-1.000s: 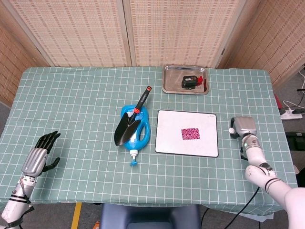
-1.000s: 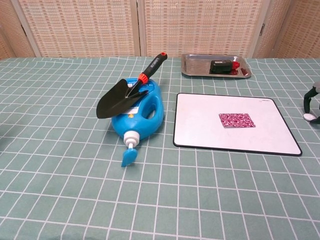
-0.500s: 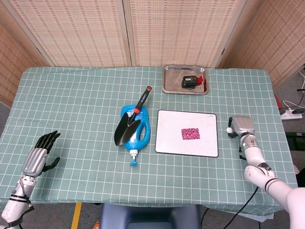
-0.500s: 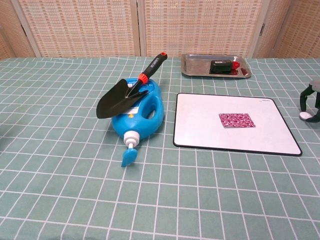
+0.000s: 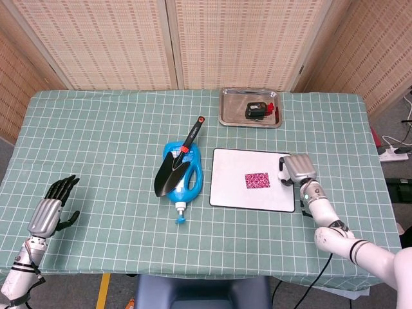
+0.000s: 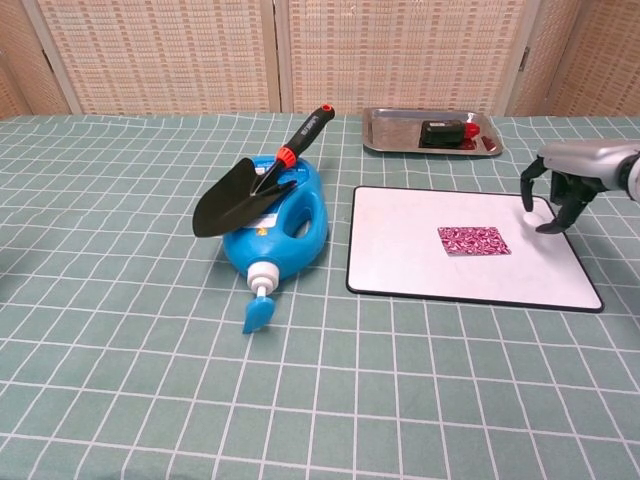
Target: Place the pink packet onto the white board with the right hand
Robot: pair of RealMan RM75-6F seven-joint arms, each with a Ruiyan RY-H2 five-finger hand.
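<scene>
The pink packet (image 5: 258,180) (image 6: 473,240) lies flat near the middle of the white board (image 5: 232,187) (image 6: 400,250). My right hand (image 5: 295,170) (image 6: 560,190) hovers over the board's right edge, to the right of the packet and apart from it. Its fingers hang curved downward around a small white ball. My left hand (image 5: 53,209) is raised above the table at the near left corner, fingers apart and empty; the chest view does not show it.
A blue watering bottle (image 5: 187,180) (image 6: 280,225) lies left of the board with a black trowel (image 5: 177,161) (image 6: 250,185) on top. A metal tray (image 5: 232,114) (image 6: 390,135) holding a black and red item stands behind the board.
My right hand has moved left from the table beyond the board's right side to above the board's right edge. The packet and the left hand have stayed put.
</scene>
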